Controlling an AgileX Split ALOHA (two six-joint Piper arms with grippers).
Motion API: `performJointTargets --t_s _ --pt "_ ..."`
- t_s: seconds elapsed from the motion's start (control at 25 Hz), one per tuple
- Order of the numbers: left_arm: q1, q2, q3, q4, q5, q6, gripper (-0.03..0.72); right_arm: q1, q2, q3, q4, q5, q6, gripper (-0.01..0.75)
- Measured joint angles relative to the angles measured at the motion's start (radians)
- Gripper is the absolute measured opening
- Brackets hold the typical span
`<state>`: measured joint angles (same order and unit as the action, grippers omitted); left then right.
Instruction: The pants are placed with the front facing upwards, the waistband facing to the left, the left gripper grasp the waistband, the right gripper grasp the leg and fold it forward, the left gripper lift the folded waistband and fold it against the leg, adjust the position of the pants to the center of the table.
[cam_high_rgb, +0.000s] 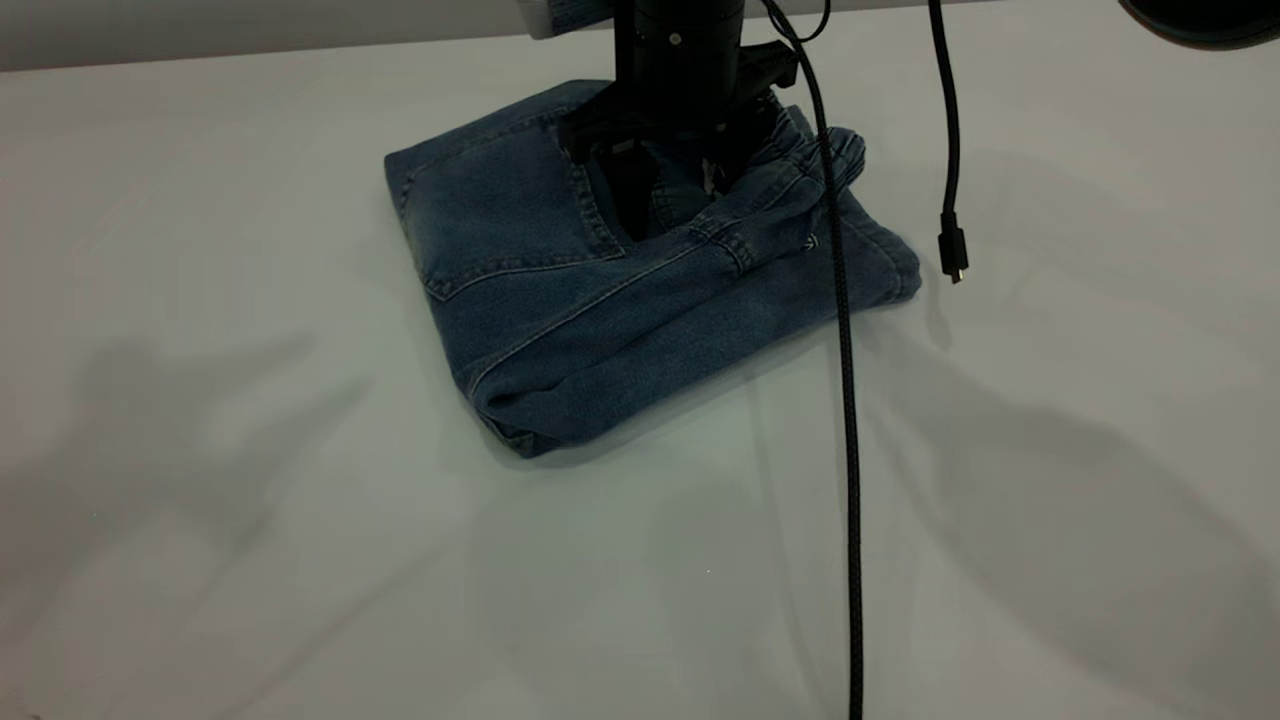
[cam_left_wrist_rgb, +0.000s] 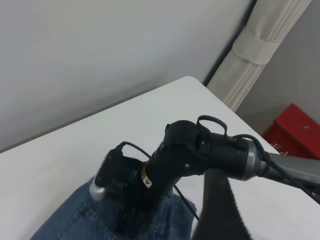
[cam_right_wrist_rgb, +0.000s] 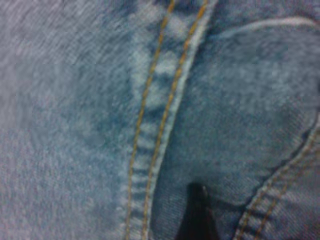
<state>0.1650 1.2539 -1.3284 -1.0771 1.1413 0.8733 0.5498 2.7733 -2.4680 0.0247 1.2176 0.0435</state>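
Observation:
The pants lie folded into a thick blue denim packet on the far middle of the white table, back patch pocket up. The ruffled waistband lies on top at the packet's right. My right gripper comes straight down from the far side and rests on the denim beside the waistband, open, its fingers spread. The right wrist view shows tan stitching and one dark fingertip on the cloth. My left gripper is a dark wedge held off to the side, looking at the right arm.
A black braided cable hangs across the pants' right end toward the near edge. A second cable ends in a plug dangling right of the pants. A red box and a pale curtain stand beyond the table corner.

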Motion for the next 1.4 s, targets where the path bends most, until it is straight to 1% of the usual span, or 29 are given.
performJointTargets --t_s 0.12,0.32,0.68,0.84,1.04,1.16,1.28,1.4 --pt "0.0 0.0 0.0 -0.015 0.001 0.0 0.425 0.0 0.001 0.0 -0.003 -0.003 0.086 0.445" --pt "0.0 0.0 0.0 -0.036 0.002 0.0 0.424 -0.002 0.001 0.0 -0.012 -0.003 0.226 0.441" --pt "0.0 0.0 0.0 -0.033 0.002 0.003 0.424 -0.012 -0.018 0.004 -0.011 0.008 0.242 0.438" --pt "0.0 0.0 0.0 -0.03 0.002 0.004 0.424 -0.014 -0.062 0.013 -0.044 0.023 0.215 0.438" --pt "0.0 0.0 0.0 -0.03 0.002 0.004 0.424 -0.015 -0.154 0.01 -0.042 0.01 0.163 0.438" --pt "0.0 0.0 0.0 -0.03 0.002 0.004 0.424 -0.014 -0.204 0.01 -0.074 0.01 0.143 0.438" --pt "0.0 0.0 0.0 -0.03 0.002 0.004 0.424 -0.014 -0.243 0.01 -0.059 0.01 0.049 0.438" --pt "0.0 0.0 0.0 -0.03 0.002 0.004 0.424 -0.013 -0.263 0.019 0.041 0.002 -0.079 0.438"
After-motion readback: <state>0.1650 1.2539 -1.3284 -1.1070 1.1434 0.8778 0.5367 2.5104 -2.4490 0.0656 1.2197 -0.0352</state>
